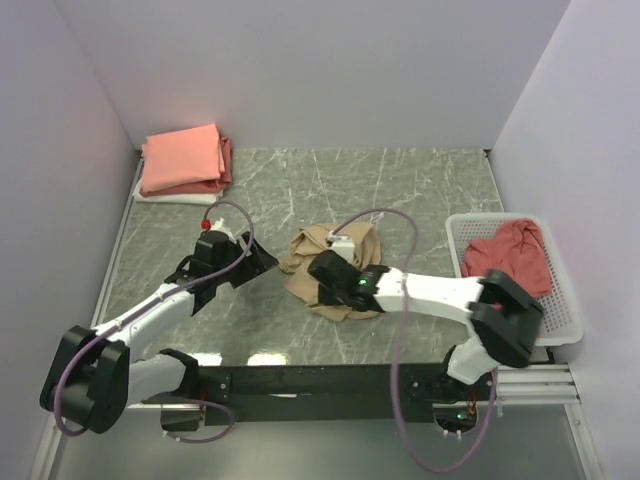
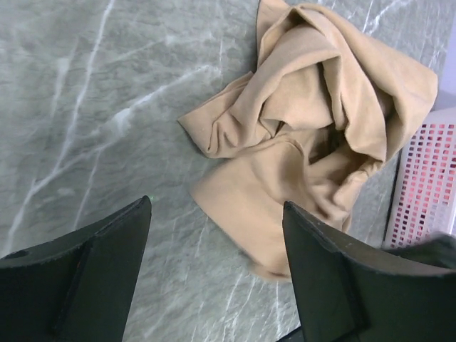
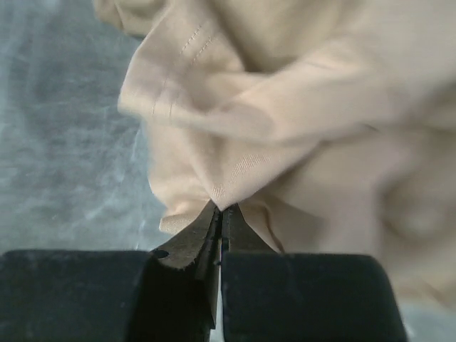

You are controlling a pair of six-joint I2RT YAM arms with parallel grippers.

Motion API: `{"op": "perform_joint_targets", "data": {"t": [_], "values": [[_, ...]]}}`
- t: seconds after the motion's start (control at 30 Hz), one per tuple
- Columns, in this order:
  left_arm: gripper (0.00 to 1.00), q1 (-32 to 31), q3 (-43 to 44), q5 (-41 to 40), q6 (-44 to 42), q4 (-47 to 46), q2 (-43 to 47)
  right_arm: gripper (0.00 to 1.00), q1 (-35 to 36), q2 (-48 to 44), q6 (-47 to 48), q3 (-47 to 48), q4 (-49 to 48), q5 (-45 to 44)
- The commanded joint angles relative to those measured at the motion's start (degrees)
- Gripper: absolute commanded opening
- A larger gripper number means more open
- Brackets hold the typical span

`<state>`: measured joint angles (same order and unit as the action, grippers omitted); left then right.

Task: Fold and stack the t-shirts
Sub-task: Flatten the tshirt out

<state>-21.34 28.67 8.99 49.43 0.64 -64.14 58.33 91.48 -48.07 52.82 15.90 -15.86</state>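
A crumpled tan t-shirt (image 1: 350, 242) (image 2: 313, 121) (image 3: 285, 92) lies bunched in the middle of the marble table. My right gripper (image 1: 326, 268) (image 3: 222, 209) reaches into its near-left side, and its jaws are pressed together on a small fold of the tan cloth. My left gripper (image 1: 262, 262) (image 2: 217, 206) hovers just left of the heap, jaws wide apart with only table and a shirt edge between them. A folded stack sits at the back left, a salmon-pink t-shirt (image 1: 183, 158) on top. A dusty red t-shirt (image 1: 510, 255) lies crumpled in the basket.
The white slatted basket (image 1: 565, 300) (image 2: 427, 178) stands at the right table edge, close to the right arm's elbow. White walls enclose the table on three sides. Cables loop over both arms.
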Motion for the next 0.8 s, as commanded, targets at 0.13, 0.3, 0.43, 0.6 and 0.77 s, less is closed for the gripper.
{"op": "perform_joint_targets", "data": {"t": [0.13,0.3,0.43,0.6,0.77], "values": [[0.76,-3.35,1.56,2.7,1.28,-8.29,-7.75,0.0,-6.11,-28.94,-1.94,-8.06,13.62,-11.3],[0.76,-9.23,5.52,-1.34,0.23,-8.29,-15.04,0.0,-14.89,-39.96,1.3,-11.68,18.46,-10.25],[0.74,-10.38,8.33,-1.0,0.23,-9.87,-19.96,0.0,-21.57,-43.4,4.12,-11.78,20.92,-9.89],[0.71,-12.57,10.35,-1.78,0.23,-10.49,-22.52,0.0,-26.15,-45.07,7.46,-10.63,20.75,-8.14],[0.67,-13.46,13.78,-4.68,-0.74,-8.91,-24.71,0.0,-28.35,-43.5,9.22,-7.47,20.57,-7.44]]}}
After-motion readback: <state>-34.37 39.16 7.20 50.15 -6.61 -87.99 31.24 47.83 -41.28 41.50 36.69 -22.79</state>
